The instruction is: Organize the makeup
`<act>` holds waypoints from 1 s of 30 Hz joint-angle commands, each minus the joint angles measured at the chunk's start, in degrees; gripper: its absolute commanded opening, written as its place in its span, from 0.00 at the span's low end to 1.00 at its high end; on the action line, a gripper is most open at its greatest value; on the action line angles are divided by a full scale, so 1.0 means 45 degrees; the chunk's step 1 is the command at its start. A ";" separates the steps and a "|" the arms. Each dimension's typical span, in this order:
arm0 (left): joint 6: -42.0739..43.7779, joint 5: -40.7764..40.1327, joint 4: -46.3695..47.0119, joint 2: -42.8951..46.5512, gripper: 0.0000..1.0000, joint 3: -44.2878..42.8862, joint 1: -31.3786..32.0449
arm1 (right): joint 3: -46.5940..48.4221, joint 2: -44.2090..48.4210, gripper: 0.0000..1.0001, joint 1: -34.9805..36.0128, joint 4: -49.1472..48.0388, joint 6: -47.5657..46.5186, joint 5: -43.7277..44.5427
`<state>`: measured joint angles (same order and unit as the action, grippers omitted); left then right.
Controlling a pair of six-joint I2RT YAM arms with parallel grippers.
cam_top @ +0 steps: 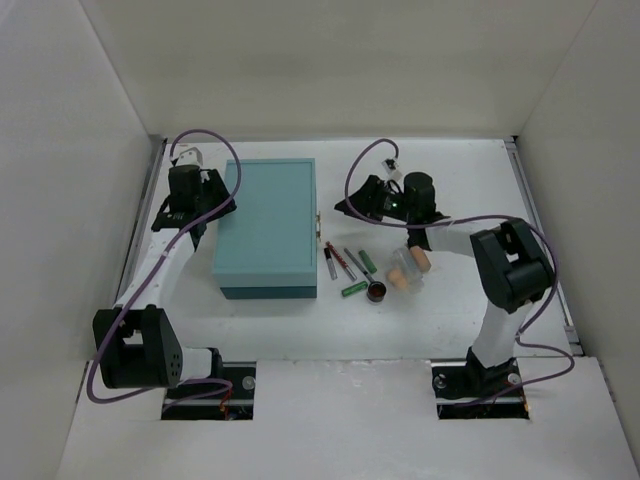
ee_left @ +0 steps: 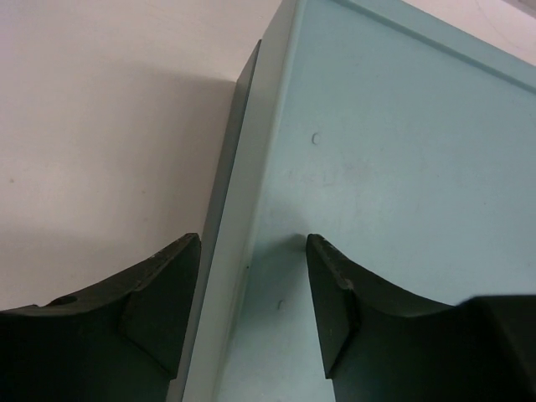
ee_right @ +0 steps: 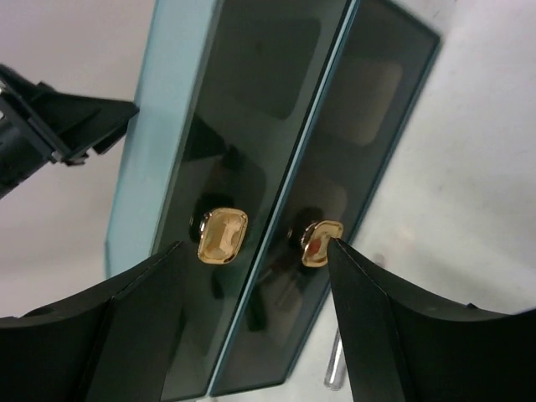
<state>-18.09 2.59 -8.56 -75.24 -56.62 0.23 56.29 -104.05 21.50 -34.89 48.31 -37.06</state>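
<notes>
White table (cam_top: 330,330), seen from above, with two arms mounted at its near edge. A teal box (cam_top: 268,225), closed, sits left of centre on the table and is the largest object.

The left arm (cam_top: 150,290) reaches along the box's left side. The right arm (cam_top: 500,280) bends across to the box's right side.

Left gripper (ee_left: 251,243): jaws apart and straddling the box's upper left edge. One finger is outside the side wall and the other is over the lid. Whether either pad presses on the box cannot be told.

Right gripper (ee_right: 253,244): jaws apart, facing the dark glossy side of the box. The fingertips are still a little short of the clasps, and nothing is held between the fingers.

The makeup lies loose on the table just right of the box, outside it.
- A beige bottle (cam_top: 417,262) is partly under the right arm.
- A peach sponge (cam_top: 397,278) is just beside the bottle.
- Two green tubes (cam_top: 353,288) lie near the middle of the group.
- Three thin pencils (cam_top: 342,260) are nearest the box, roughly side by side.
- A round brown piece (cam_top: 377,292) lies between the lower tube and the sponge.

Two gold clasps (ee_right: 222,236) sit side by side on the box's dark face, one on each half of the seam.
</notes>
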 commanded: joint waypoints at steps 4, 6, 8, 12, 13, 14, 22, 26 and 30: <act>0.0211 -0.0068 0.0066 -0.0194 0.41 0.0355 -0.0100 | 0.0284 -0.0803 0.72 0.0544 -0.4197 0.2680 -0.1705; 0.0211 -0.0107 0.0104 -0.0135 0.40 0.0492 -0.0100 | 0.0284 -0.1017 0.72 0.0759 -0.4685 0.2915 -0.1843; 0.0191 -0.0185 0.0066 -0.0096 0.40 0.0532 -0.0100 | 0.0361 -0.1271 0.72 0.0915 -0.4745 0.3091 -0.1862; 0.0172 -0.0477 0.0046 -0.0057 0.39 0.0609 -0.0042 | 0.0265 -0.1526 0.71 0.0975 -0.4843 0.3287 -0.1785; 0.0172 -0.0536 0.0046 -0.0057 0.39 0.0629 -0.0022 | 0.0264 -0.1565 0.71 0.0994 -0.4843 0.3267 -0.1804; 0.0152 -0.0575 0.0046 -0.0057 0.39 0.0668 -0.0022 | 0.0283 -0.1623 0.71 0.1033 -0.4805 0.3248 -0.1823; 0.0093 -0.0673 -0.0032 0.0080 0.39 0.0844 0.0017 | 0.0615 -0.2248 0.62 0.1170 -0.4882 0.3540 -0.1960; 0.0035 -0.0673 -0.0032 0.0041 0.38 0.0863 0.0056 | 0.0713 -0.2424 0.62 0.1248 -0.5213 0.3677 -0.2155; 0.0015 -0.0673 -0.0032 -0.0018 0.38 0.0961 0.0056 | 0.0966 -0.2717 0.62 0.1423 -0.5701 0.4125 -0.2389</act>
<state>-18.61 2.28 -4.93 -74.87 -54.76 0.64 57.63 -115.57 26.65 -53.74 65.19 -45.74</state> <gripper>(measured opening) 0.381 0.621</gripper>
